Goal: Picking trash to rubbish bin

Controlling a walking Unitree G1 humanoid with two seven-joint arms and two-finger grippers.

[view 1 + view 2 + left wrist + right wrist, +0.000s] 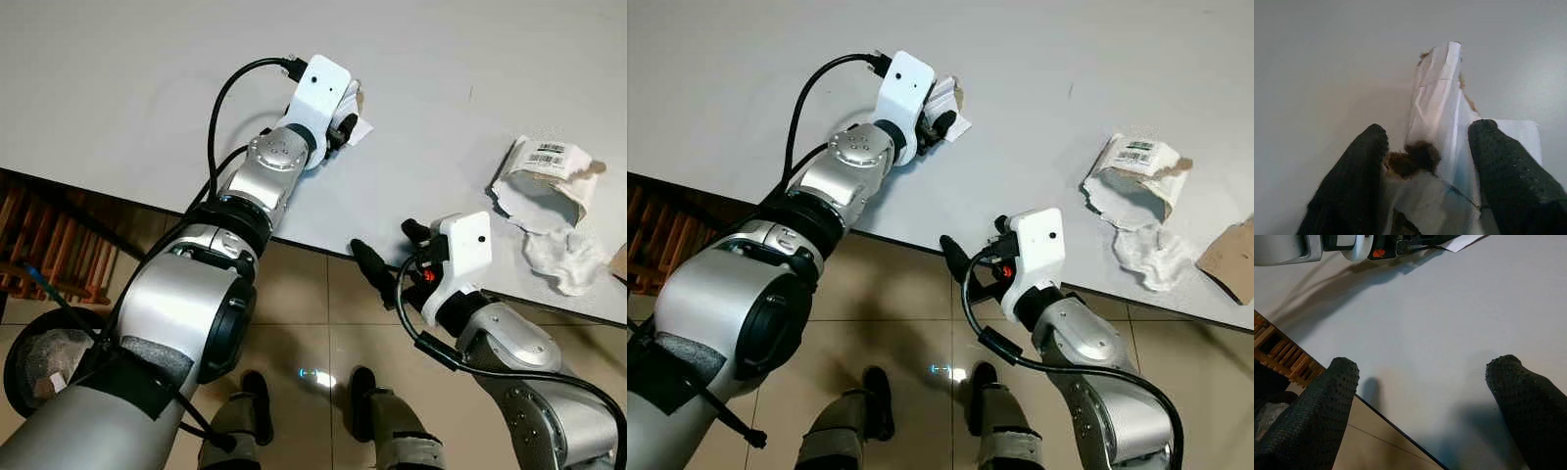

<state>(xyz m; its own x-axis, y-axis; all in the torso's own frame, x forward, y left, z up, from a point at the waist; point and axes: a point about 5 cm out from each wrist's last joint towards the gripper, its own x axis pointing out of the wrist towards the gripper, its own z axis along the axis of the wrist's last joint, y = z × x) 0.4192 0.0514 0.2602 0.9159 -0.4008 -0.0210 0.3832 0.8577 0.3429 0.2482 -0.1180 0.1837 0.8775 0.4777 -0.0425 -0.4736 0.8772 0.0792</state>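
The left hand (1425, 161) is being held out over the white worktop (147, 88), its 2 black fingers (1354, 181) clamped on a crumpled white paper scrap (1437, 107) with torn brown edges. The scrap is sitting between the fingers and projecting beyond the tips, its far end just over or touching the worktop; contact cannot be told. Judgement: the grip is being taken low on the scrap so that it can be lifted clear and carried off.

The right hand (1420, 396) is hanging at the worktop's near edge, its fingers (1317, 401) spread apart with nothing between them. It is probably being kept free for the next piece.

Trash counted: 1 scrap in the left hand; well to the right of the right hand, 1 torn paper wrapper (544, 176) bearing a barcode label, 1 crumpled white tissue (566, 257) touching it on the near side, and 1 brown cardboard piece (1229, 259) just beyond those. Total: 4 pieces, 3 not yet picked up.

A dark round container (39, 357), possibly the rubbish bin, is standing on the floor below the left arm.
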